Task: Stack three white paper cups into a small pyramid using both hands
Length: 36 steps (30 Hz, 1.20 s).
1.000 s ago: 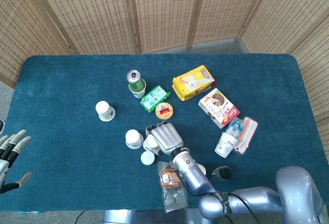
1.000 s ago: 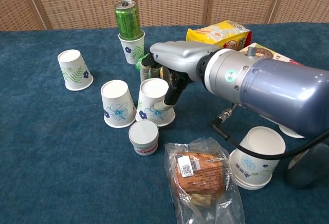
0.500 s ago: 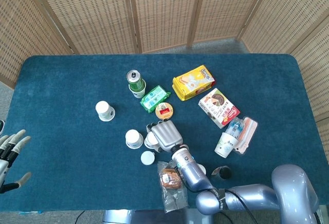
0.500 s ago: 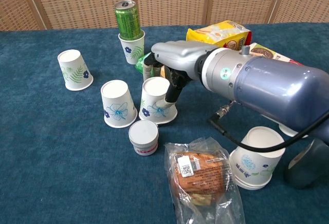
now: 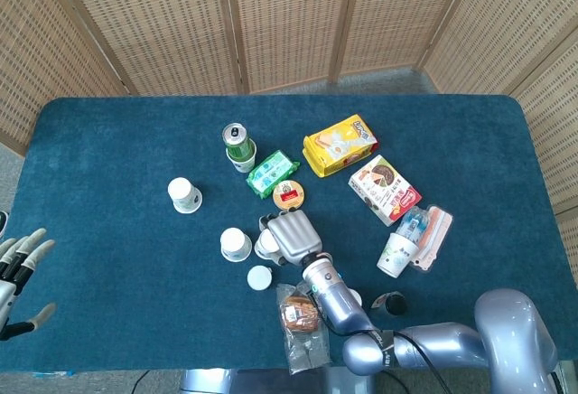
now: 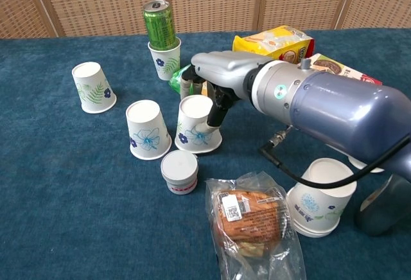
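Three upside-down white paper cups stand on the blue table. A fern-print cup (image 6: 93,87) (image 5: 184,194) is at the left, and a blue-flower cup (image 6: 147,130) (image 5: 236,244) stands in the middle. Just right of that is a second blue-flower cup (image 6: 196,124), slightly tilted. My right hand (image 6: 218,78) (image 5: 291,236) reaches over this last cup and grips it, thumb on its right side and fingers behind it. In the head view that cup is mostly hidden under the hand. My left hand (image 5: 18,276) hangs off the table's left edge, fingers spread, holding nothing.
A small white tub (image 6: 180,171) sits right in front of the two cups, with a bagged bun (image 6: 253,219) beside it. A green can (image 6: 160,26) stands in a cup behind. Snack packs (image 5: 340,145) lie to the right, as does a stack of upside-down cups.
My right hand has shifted the gripped cup slightly to the right, widening the gap to the neighbouring cup. The left hand has not moved.
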Motion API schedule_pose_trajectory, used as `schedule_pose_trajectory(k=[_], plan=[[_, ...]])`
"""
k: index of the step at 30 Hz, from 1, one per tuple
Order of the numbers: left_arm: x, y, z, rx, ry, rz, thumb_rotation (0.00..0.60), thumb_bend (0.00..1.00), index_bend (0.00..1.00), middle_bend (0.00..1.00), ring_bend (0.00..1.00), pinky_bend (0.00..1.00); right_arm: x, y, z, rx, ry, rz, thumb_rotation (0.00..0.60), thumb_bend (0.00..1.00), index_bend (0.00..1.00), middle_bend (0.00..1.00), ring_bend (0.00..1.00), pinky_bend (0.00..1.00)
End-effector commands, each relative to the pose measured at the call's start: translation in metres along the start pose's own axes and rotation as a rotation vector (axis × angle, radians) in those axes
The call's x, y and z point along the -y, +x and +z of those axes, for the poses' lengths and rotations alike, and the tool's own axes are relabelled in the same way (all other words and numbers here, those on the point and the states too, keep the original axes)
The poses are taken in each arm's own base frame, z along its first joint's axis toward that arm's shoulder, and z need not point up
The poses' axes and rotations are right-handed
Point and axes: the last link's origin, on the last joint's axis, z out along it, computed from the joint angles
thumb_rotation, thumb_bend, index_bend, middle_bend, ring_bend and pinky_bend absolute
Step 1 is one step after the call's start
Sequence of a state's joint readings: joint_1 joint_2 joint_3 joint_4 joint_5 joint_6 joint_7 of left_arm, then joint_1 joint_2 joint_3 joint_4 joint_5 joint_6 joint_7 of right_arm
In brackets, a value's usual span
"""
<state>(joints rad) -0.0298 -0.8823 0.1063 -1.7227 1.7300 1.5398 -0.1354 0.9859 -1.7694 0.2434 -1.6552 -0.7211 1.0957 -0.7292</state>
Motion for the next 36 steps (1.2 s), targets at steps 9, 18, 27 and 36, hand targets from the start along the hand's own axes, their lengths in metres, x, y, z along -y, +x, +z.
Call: schedule_pose_trajectory(k=[9, 18, 27, 36], plan=[[0.0, 0.001, 0.0, -0.002, 0.001, 0.0, 0.6, 0.32, 0.0, 0.0, 0.0, 0.0, -0.003, 0.002, -0.002, -0.02, 0.013, 0.017, 0.6, 0.22, 0.12, 0.4, 0.37, 0.33], [-0.001, -0.001, 0.0, 0.004, -0.003, 0.003, 0.6, 0.31, 0.0, 0.0, 0.0, 0.0, -0.007, 0.007, -0.01, -0.037, 0.038, 0.062, 0.6, 0.22, 0.0, 0.32, 0.36, 0.33], [0.0, -0.002, 0.001, 0.006, -0.001, 0.004, 0.6, 0.32, 0.0, 0.0, 0.0, 0.0, -0.027, 0.025, -0.019, -0.114, 0.043, 0.08, 0.6, 0.2, 0.0, 0.26, 0.32, 0.33], [-0.002, -0.002, 0.0, 0.005, -0.004, 0.005, 0.6, 0.31, 0.0, 0.0, 0.0, 0.0, -0.079, 0.072, -0.035, -0.37, 0.053, 0.131, 0.6, 0.2, 0.05, 0.26, 0.29, 0.33]])
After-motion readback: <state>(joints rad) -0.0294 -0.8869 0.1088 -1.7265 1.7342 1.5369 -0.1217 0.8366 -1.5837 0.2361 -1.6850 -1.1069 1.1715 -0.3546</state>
